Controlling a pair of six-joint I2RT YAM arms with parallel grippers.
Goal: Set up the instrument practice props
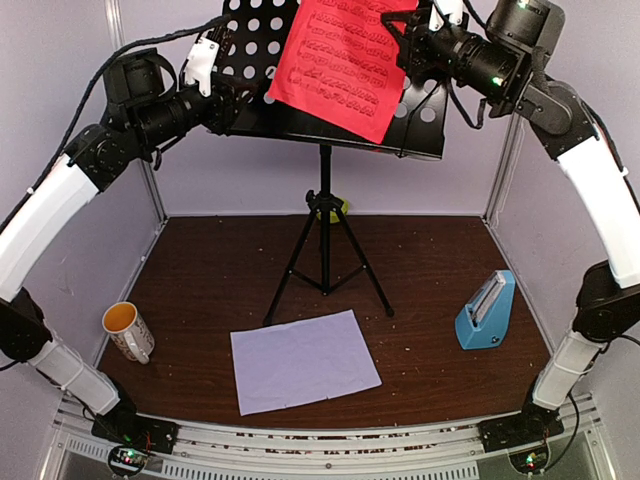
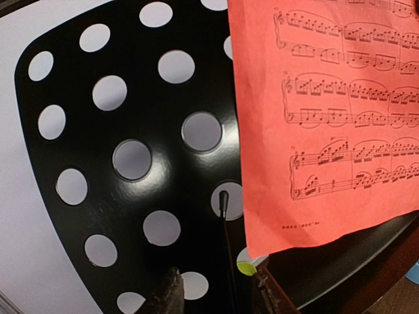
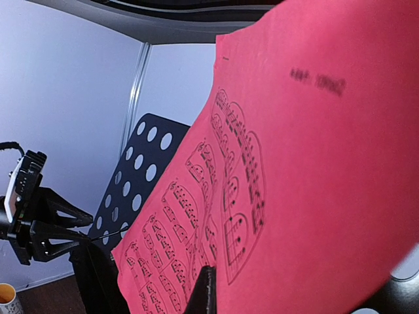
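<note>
The black perforated music stand stands on its tripod at the back centre, its desk filling the left wrist view. My right gripper is shut on the top of the red music sheet and holds it in front of the desk's middle. One finger lies on the printed face; the other is hidden behind. My left gripper is open at the desk's left side, its fingers on either side of a thin black wire. The white sheet lies flat on the table. The blue metronome stands at the right.
A white patterned mug stands at the left of the table. A small green bowl sits behind the tripod and also shows through a hole in the left wrist view. White walls close the back and sides.
</note>
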